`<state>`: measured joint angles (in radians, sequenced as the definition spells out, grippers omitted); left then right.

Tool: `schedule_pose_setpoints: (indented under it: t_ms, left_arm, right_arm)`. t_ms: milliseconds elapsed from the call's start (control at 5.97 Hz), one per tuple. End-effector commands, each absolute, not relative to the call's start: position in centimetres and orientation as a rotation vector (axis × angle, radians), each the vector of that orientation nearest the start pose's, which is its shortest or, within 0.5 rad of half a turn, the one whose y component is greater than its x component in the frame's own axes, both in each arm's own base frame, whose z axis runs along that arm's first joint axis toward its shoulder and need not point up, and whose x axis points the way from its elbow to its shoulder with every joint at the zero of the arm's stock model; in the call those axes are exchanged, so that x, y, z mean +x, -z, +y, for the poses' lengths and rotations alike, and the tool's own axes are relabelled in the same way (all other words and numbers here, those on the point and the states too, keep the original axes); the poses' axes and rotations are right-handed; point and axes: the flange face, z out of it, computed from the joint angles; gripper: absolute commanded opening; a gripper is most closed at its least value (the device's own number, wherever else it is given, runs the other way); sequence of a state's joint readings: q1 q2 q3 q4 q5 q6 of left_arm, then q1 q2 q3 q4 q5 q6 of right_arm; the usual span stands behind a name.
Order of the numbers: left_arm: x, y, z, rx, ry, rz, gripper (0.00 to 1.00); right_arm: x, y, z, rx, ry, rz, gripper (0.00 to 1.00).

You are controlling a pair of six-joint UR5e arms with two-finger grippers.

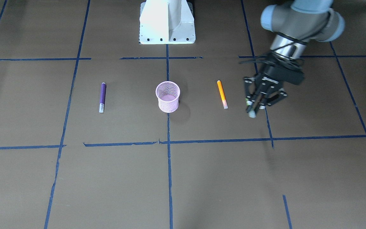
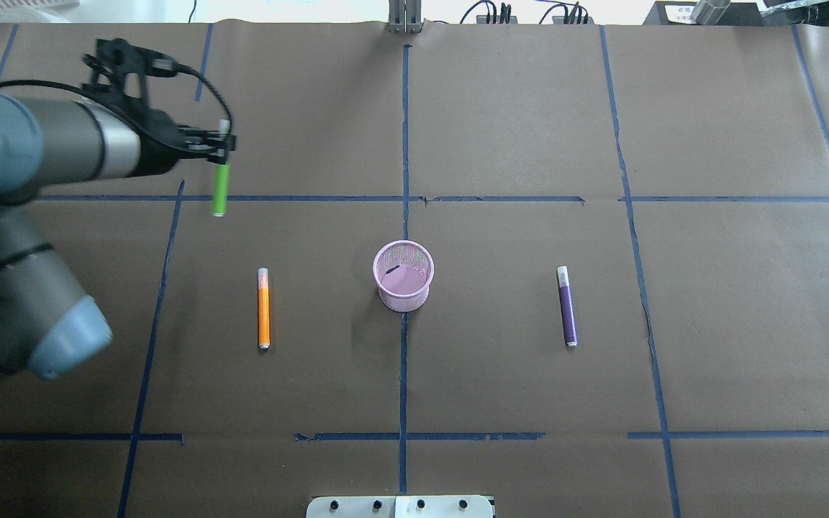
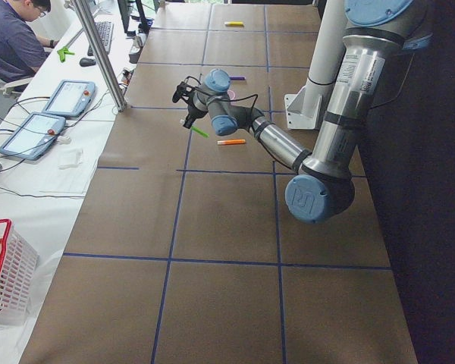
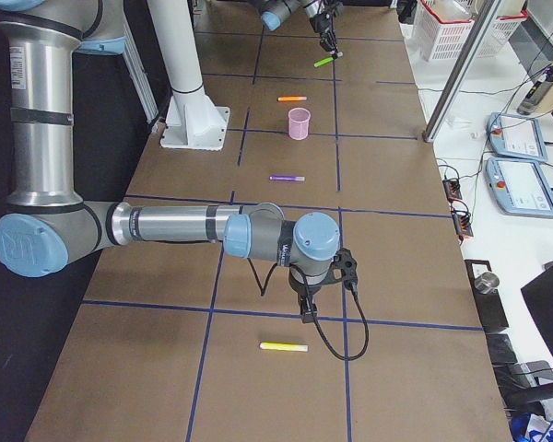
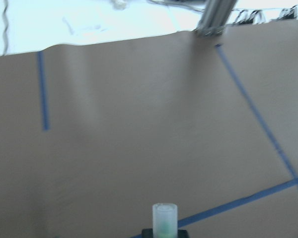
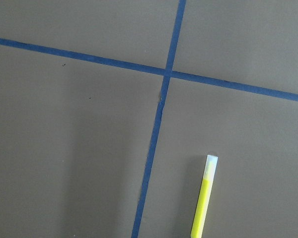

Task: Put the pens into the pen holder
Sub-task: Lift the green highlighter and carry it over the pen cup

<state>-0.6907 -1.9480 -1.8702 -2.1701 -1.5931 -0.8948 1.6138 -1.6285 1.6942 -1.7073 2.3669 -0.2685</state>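
My left gripper (image 2: 222, 144) is shut on the bright green pen (image 2: 220, 188) near its pale cap end and holds it above the table, left of and beyond the pink mesh pen holder (image 2: 403, 275). The cap shows in the left wrist view (image 5: 165, 218). The orange pen (image 2: 264, 308) lies flat left of the holder, and the purple pen (image 2: 566, 306) lies flat right of it. My right gripper (image 4: 309, 308) shows only in the exterior right view, well above the table and far from the holder. It is open.
A yellow pen (image 6: 204, 198) lies on the table just by the right gripper, and it also shows in the exterior right view (image 4: 284, 347). The white robot base (image 1: 167, 22) stands on the near side of the holder. Blue tape lines cross the brown table. A person sits at a side desk (image 3: 15, 42).
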Motion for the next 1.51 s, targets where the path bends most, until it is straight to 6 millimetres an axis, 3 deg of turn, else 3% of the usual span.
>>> schedule_pose_setpoints:
  t_ms: [0,168,503,671,838,1006,1173,1341]
  left_arm:
    - [46.5,-17.5,-41.4,0.905,0.109,1.046,0.01]
    - [50.0,-14.9,-40.9,0.941,0.14,1.02,0.02]
    - [55.0,-15.3,-39.1,0.923,0.192,0.999,0.02]
    - [55.8,-15.3,-38.4,0.917,0.186,1.003,0.02]
    - [56.6,-15.6,-37.2,0.902,0.17,1.011,0.09]
    - [56.7,-15.3,-37.1,0.903,0.157,1.013,0.79]
    - [56.4,-14.9,-36.9,0.904,0.156,1.025,0.99]
    - [55.5,-13.9,-36.7,0.887,0.141,1.061,1.0]
  right_arm:
    - [8.2,-63.7,-45.9,0.059,0.186,-0.798,1.0]
    - [8.2,-63.7,-45.9,0.058,0.185,-0.798,1.0]
    - [8.2,-63.9,-45.8,0.055,0.184,-0.798,1.0]
    - [8.2,-63.8,-45.8,0.056,0.185,-0.798,1.0]
    - [8.2,-63.8,-45.9,0.056,0.185,-0.798,1.0]
    - [8.2,-63.9,-45.9,0.055,0.184,-0.798,1.0]
    - [8.2,-63.9,-45.9,0.055,0.184,-0.798,1.0]
    - [8.2,-63.9,-45.9,0.056,0.185,-0.798,1.0]
